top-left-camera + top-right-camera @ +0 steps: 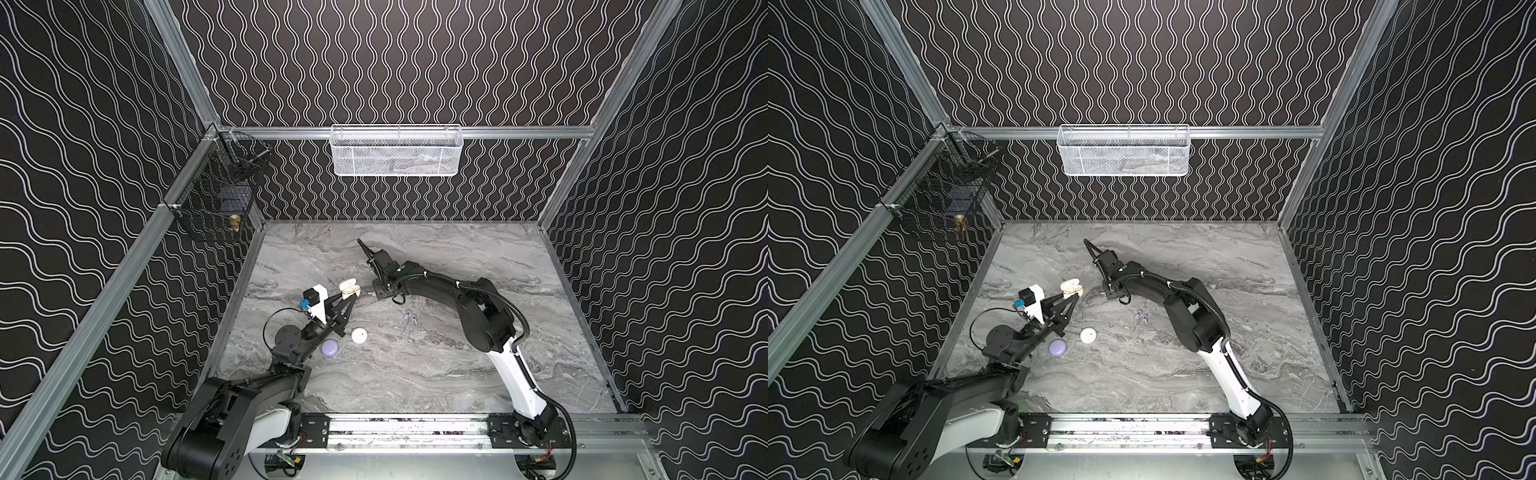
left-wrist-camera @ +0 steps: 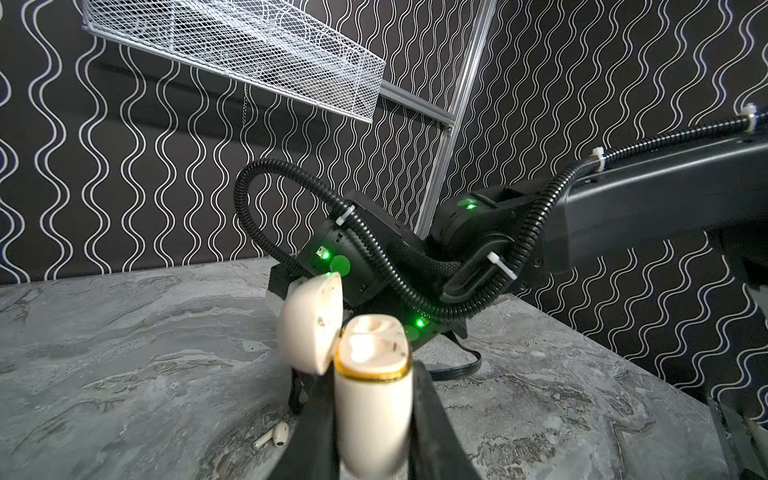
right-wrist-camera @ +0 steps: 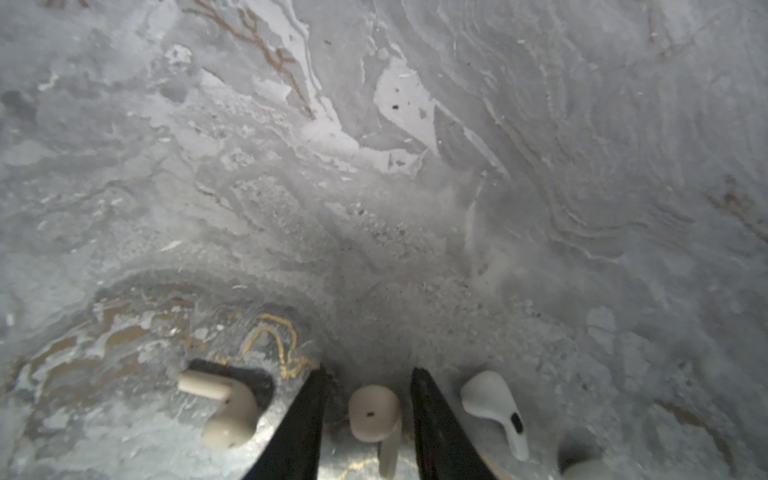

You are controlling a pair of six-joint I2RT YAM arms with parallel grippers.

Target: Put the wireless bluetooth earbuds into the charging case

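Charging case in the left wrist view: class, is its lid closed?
No, the lid stands swung open to one side of the charging case, leaving its top uncovered.

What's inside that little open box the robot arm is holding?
The open cream case, pinched in the left gripper, has its lid flipped back. Inside show pale moulded hollows. Whether an earbud already sits in one is unclear, and their deeper parts are hidden by the rim.

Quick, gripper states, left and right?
Left gripper: shut on the open cream charging case.
Right gripper: open, jaws astride a cream earbud, not gripping yet.
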